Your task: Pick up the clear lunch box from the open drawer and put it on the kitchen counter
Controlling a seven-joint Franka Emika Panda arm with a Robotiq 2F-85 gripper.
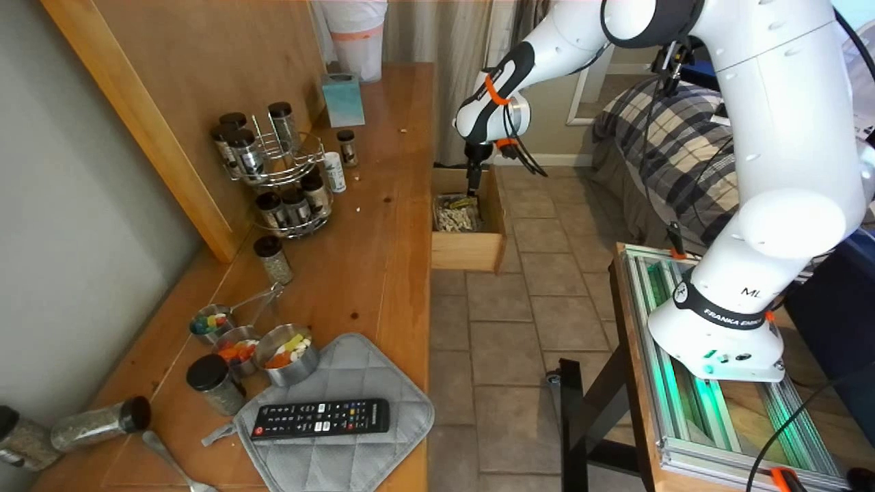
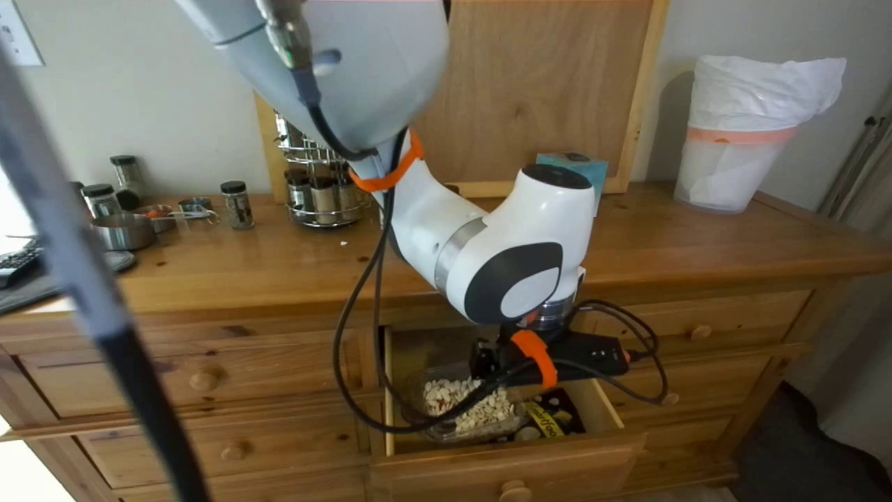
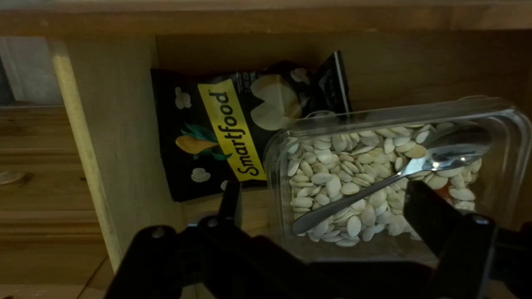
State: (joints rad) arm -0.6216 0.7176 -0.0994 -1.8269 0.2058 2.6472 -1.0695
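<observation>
Box [image 3: 386,117] sits inside the drawer [image 1: 465,251]; the gripper [image 3: 323,189] points down into the drawer, jaws apart, no hold yet. Likely step: lining up the grasp. Next should be closing on a side, then lifting to the counter [image 1: 396,287] above the drawer.

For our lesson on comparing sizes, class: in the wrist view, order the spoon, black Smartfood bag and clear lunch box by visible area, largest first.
1. Clear lunch box
2. Black Smartfood bag
3. Spoon
</observation>
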